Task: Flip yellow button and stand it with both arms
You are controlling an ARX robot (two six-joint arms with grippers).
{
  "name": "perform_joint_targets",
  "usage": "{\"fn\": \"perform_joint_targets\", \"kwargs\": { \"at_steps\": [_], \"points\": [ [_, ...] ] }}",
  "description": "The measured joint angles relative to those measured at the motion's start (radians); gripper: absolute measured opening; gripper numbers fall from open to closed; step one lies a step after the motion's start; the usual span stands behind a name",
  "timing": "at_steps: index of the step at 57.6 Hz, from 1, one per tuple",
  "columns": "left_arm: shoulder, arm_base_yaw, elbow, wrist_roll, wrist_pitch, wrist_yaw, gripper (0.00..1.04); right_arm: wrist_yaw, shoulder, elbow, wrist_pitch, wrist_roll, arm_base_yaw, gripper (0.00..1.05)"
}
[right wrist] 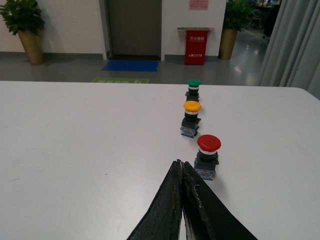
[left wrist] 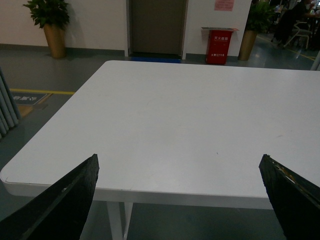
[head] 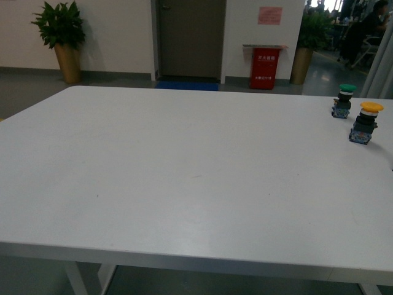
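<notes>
The white desk (head: 184,178) is carrying the yellow button (head: 365,123), standing upright near its right edge between a green button (head: 344,100) and a red button (right wrist: 207,156). The left gripper (left wrist: 180,200) is holding its jaws wide apart with only the tips showing; the right gripper (right wrist: 181,172) is pressing its jaws together on nothing.

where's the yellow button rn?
Front view: the yellow button stands cap-up at the table's far right, just nearer than the green button. Right wrist view shows it between green and red button.
</notes>
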Motion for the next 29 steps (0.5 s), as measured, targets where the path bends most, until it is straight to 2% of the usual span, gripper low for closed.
{"fn": "perform_joint_targets", "kwargs": {
  "at_steps": [12,29],
  "points": [
    [0.000,0.000,0.000,0.000,0.000,0.000,0.99,0.004,-0.116,-0.128,0.011,-0.001,0.000,0.03],
    [0.000,0.000,0.000,0.000,0.000,0.000,0.99,0.004,-0.226,-0.200,-0.023,-0.001,0.000,0.03]
  ]
}}
